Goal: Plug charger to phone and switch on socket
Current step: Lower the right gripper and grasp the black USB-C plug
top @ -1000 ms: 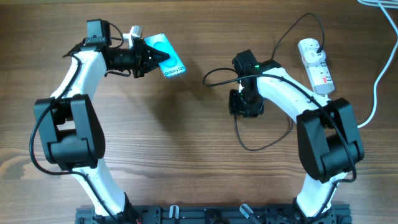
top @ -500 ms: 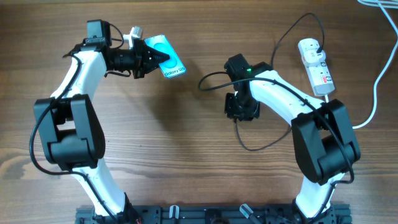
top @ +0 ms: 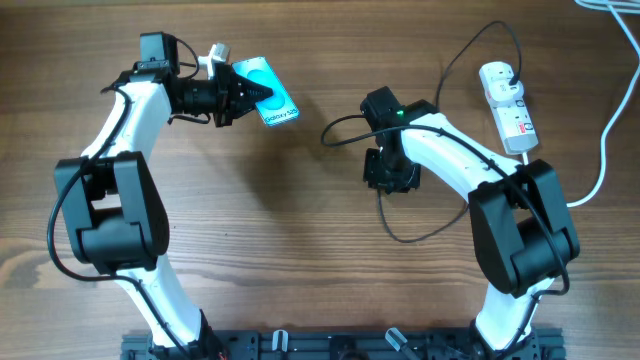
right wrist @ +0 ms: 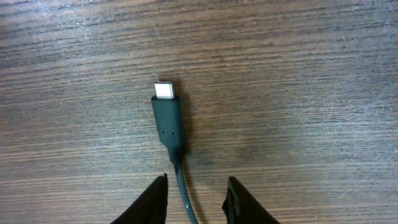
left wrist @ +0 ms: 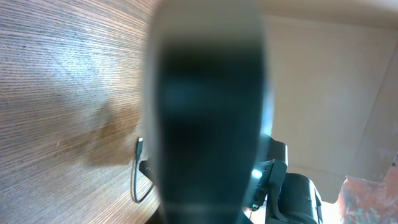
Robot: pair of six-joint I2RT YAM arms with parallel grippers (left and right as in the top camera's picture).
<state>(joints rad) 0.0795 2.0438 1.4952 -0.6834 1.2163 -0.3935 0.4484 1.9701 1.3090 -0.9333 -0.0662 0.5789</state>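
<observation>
The phone (top: 272,98), turquoise screen up, hangs tilted above the table with my left gripper (top: 252,92) shut on its left end. In the left wrist view it is only a dark blur (left wrist: 205,118) filling the middle. The charger's black cable (top: 345,122) loops across the table from the white adapter (top: 496,74) on the socket (top: 512,112). Its dark plug (right wrist: 168,121) with a silver tip lies flat on the wood. My right gripper (right wrist: 196,190) points down over it, open, and the cable (right wrist: 184,196) passes between the fingers (right wrist: 152,202) without touching either.
A thick white cord (top: 606,150) runs off the socket along the right edge. A slack loop of the black cable (top: 405,235) lies in front of the right arm. Bare wood stretches between the two arms.
My right gripper has shifted slightly left over the plug end and its fingers have narrowed around the cable. The left arm and the phone have stayed still.
</observation>
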